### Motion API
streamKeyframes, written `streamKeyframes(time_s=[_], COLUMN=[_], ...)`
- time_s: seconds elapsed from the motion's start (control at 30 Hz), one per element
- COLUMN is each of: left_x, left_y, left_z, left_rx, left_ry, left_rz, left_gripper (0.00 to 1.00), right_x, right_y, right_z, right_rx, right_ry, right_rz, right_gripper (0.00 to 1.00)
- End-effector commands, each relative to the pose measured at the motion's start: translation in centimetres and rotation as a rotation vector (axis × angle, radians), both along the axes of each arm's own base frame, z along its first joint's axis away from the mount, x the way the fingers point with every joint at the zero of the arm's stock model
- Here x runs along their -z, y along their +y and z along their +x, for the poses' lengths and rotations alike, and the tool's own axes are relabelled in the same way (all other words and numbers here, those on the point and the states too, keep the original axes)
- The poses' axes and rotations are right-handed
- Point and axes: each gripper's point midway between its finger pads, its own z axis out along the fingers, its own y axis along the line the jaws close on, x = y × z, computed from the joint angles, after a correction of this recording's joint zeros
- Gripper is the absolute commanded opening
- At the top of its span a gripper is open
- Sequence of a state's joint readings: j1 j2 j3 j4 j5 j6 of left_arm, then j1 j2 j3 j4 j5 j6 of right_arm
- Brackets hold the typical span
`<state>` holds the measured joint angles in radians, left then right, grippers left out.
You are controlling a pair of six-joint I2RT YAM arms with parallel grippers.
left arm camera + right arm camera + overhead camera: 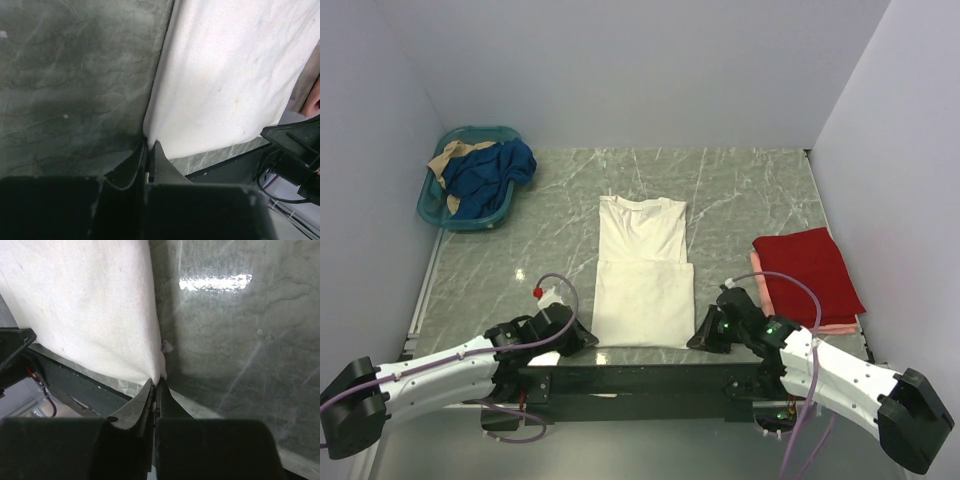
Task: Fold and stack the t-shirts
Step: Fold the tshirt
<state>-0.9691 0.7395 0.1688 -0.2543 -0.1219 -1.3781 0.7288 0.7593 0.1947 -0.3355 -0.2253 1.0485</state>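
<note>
White tee (640, 270) lies flat on the worktop (520, 240), sleeves tucked in to make a long strip. Its near folded edge spans the gap between the two sets of fingers and its neck lies at the end farthest from them. The left fingers (132, 165) are pressed together with the tee's near left corner pinched at their tips. The right fingers (137, 405) are clamped the same way on the near right corner. Both pairs sit low against the worktop.

The step in hand looks like a pull to bring the tee nearer after a crosswise fold, with the folded edge gripped. The next move calls for both arms to stay low together, keep the folded edge taut and level, and draw the tee slightly nearer before letting go. The tee would then go onto the stack out beyond the right fingers, where a red tee (807, 265) lies on a pink tee (825, 327).

Only the top view shows the tee's whole outline, the stack and the basket (435, 205) far beyond the left fingers, but there the fingertips show only small, at the tee's near corners. Only the wrist views show each pinch; how deep the bite goes cannot be told.
</note>
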Motion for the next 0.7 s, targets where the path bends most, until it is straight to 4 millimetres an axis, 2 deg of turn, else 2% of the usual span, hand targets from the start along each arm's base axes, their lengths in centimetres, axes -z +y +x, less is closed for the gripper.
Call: streamKeyframes(time_s=[0.0, 0.2, 0.37, 0.43, 0.5, 0.53, 0.57, 0.6, 0.63, 0.67], left_x=[0.2, -1.5, -4.5, -5.7, -6.2, -7.3, -7.8, -7.8, -9.0, -9.5], left_y=[0.4, -0.5, -1.0, -1.2, -1.2, -1.5, -1.4, -1.5, -1.9, -1.9], left_z=[-1.0, -2.0, -1.8, -1.1, -0.6, 0.0, 0.8, 1.2, 1.8, 2.7], left_rx=[0.041, 0.090, 0.099, 0.084, 0.074, 0.063, 0.047, 0.044, 0.040, 0.031], left_ry=[0.014, -0.001, -0.052, -0.084, -0.109, -0.134, -0.169, -0.175, -0.196, -0.219], left_rz=[0.042, 0.002, -0.024, -0.032, -0.022, -0.026, -0.010, 0.015, 0.009, 0.025], left_gripper=[0.01, 0.01, 0.01, 0.01, 0.01, 0.01, 0.01, 0.01, 0.01, 0.01], right_x=[-0.4, -2.5, -4.6, -5.2, -6.7, -7.0, -8.3, -8.9, -9.1, -10.4], right_y=[-0.8, -1.3, -1.8, -2.1, -2.0, -1.9, -1.7, -1.6, -1.6, -1.3], right_z=[0.1, -0.9, -0.8, -0.2, 0.7, 1.1, 2.0, 2.4, 3.0, 3.9], right_rx=[-0.011, -0.076, -0.085, -0.064, -0.053, -0.048, -0.038, -0.032, -0.024, -0.013], right_ry=[-0.034, -0.060, -0.112, -0.141, -0.187, -0.190, -0.229, -0.243, -0.245, -0.285], right_rz=[-0.046, -0.039, -0.042, -0.059, -0.064, -0.075, -0.074, -0.079, -0.096, -0.095], right_gripper=[0.00, 0.00, 0.00, 0.00, 0.00, 0.00, 0.00, 0.00, 0.00, 0.00])
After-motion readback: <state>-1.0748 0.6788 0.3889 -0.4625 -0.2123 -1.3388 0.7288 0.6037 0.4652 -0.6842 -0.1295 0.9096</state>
